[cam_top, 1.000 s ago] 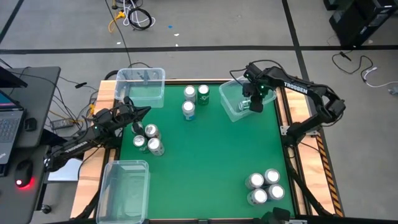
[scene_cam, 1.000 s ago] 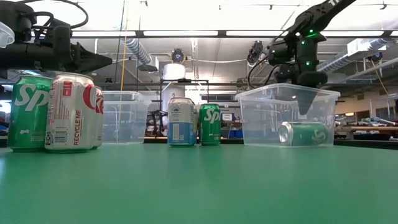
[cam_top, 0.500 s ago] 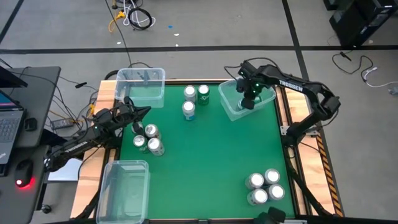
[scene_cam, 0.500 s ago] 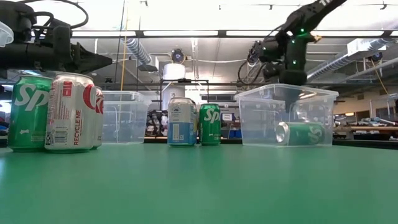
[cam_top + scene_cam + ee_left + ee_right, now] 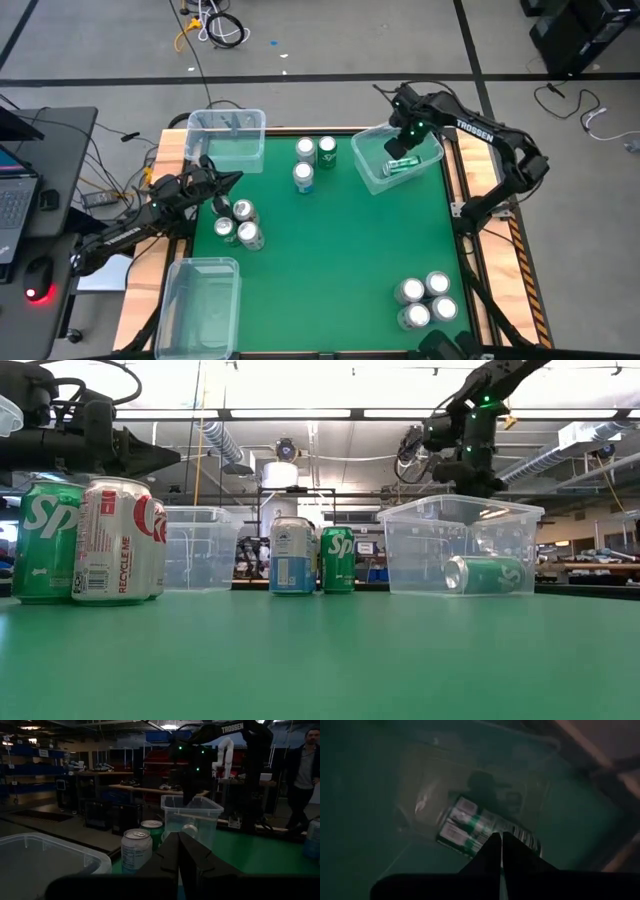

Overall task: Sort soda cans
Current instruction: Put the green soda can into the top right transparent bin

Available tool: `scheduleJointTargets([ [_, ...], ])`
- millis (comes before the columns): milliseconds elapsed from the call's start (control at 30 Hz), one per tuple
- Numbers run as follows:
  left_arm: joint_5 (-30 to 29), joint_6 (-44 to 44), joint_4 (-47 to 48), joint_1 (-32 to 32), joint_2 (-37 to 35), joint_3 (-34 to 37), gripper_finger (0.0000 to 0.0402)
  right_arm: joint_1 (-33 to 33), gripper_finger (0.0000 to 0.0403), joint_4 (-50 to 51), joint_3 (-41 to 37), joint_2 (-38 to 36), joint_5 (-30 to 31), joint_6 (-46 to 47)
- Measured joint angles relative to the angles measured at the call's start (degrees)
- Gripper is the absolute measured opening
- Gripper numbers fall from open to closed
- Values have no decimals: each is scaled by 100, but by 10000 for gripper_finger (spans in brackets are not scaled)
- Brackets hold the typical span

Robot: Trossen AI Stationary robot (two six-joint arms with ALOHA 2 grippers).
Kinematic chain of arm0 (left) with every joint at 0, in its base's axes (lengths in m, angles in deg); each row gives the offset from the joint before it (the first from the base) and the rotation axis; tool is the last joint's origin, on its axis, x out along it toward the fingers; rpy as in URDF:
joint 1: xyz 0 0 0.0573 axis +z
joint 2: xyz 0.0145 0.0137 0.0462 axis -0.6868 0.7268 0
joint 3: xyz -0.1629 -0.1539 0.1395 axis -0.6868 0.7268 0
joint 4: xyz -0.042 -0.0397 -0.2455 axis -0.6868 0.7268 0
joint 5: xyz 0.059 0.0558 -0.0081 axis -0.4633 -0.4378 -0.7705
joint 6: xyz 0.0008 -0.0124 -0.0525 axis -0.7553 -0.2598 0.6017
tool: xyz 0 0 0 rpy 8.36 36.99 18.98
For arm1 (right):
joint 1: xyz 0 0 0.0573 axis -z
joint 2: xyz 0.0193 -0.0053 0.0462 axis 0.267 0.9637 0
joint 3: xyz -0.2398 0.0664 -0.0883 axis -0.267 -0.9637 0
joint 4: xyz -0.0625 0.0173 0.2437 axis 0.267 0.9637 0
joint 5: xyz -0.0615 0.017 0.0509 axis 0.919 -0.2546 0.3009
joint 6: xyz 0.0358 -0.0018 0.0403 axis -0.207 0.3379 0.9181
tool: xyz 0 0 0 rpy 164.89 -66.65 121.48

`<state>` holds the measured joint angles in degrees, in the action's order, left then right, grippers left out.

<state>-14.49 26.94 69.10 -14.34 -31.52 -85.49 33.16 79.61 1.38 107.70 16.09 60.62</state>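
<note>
Right gripper (image 5: 405, 140) pinched shut, holding nothing, up above the green can (image 5: 400, 166) lying in the bin (image 5: 372, 148). Left gripper (image 5: 232, 177) shut too.

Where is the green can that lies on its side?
In the high view, the green can lies inside the clear bin at the table's far right, below the right gripper.

One soda can (image 5: 402, 166) lies on its side in the bin (image 5: 372, 176) at the table's far right. Left of this bin stand three cans (image 5: 314, 160). Four more (image 5: 237, 224) stand near the left edge, four (image 5: 426, 300) at the near right corner.
</note>
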Motion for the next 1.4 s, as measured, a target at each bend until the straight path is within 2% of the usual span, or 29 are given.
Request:
scheduleJointTargets([
  [667,-2,0,6,0,0,0,10,58,9,-483,-926,-7,-42,250],
  [867,-2,0,6,0,0,0,10,10,9,-493,-967,27,-44,322],
  [1233,-2,0,23,0,0,0,10,-258,9,-488,-734,698,156,422],
  [1300,-2,0,25,0,0,2,10,-288,9,-521,-561,707,5,450],
  [1400,-2,0,28,0,-2,0,10,-298,9,-580,-277,719,-593,440],
])
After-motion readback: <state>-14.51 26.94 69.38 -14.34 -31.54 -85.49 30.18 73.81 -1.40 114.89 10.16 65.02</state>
